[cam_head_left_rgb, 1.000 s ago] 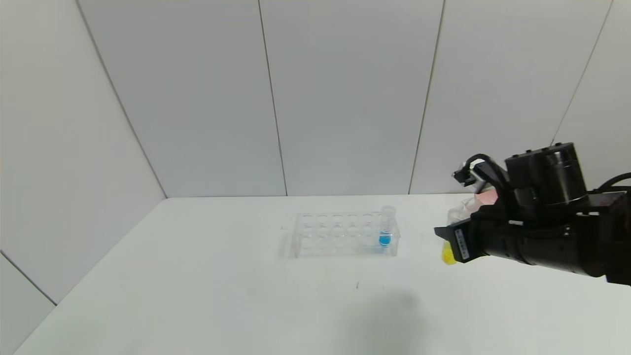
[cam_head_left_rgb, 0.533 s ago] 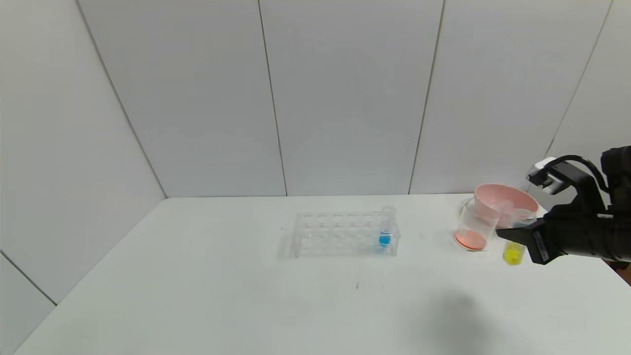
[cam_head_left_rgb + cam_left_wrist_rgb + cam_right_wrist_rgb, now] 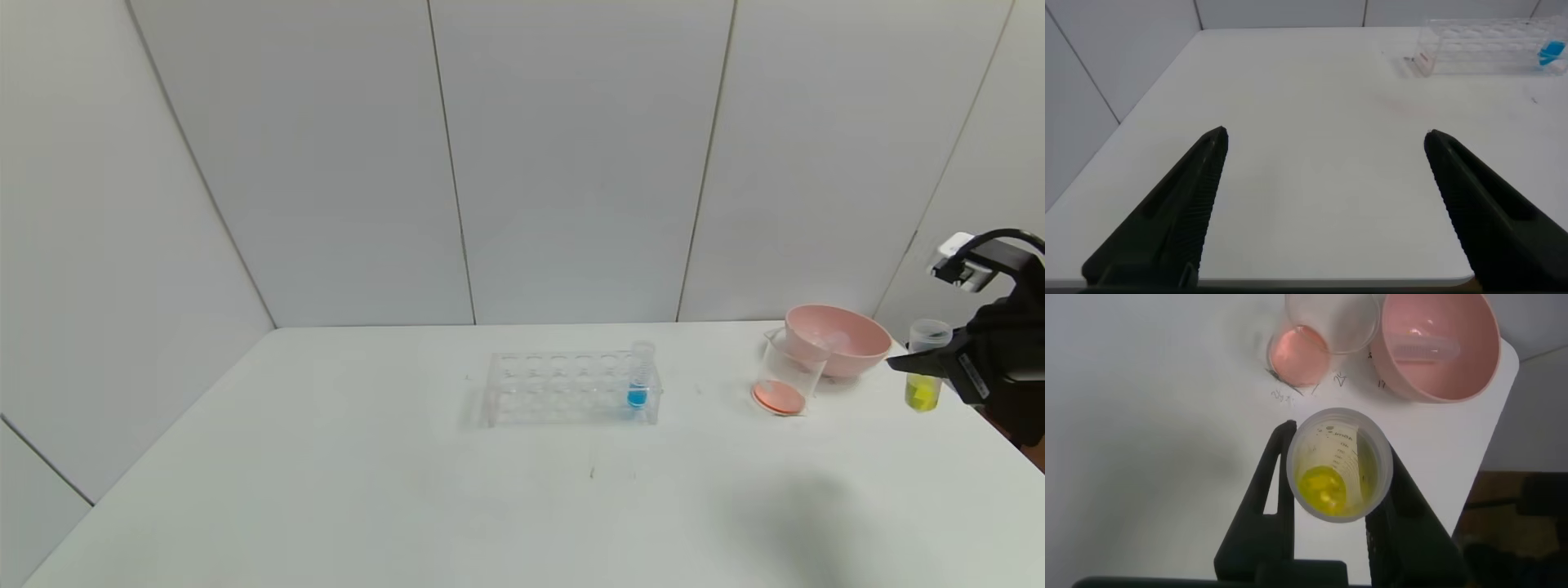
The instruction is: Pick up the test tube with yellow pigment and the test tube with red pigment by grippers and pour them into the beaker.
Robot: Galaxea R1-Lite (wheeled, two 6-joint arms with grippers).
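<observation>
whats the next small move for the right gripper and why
Probably carry the yellow tube back toward the beaker and above its rim. The right gripper is shut on the tube, upright, past the pink bowl, and the beaker holds only red liquid.

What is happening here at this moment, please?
The right pincer is shut on the test tube with yellow pigment, upright at the table's right edge, beside the pink bowl. The beaker already has red liquid at its bottom. The left pincer is open, holding nothing.
</observation>
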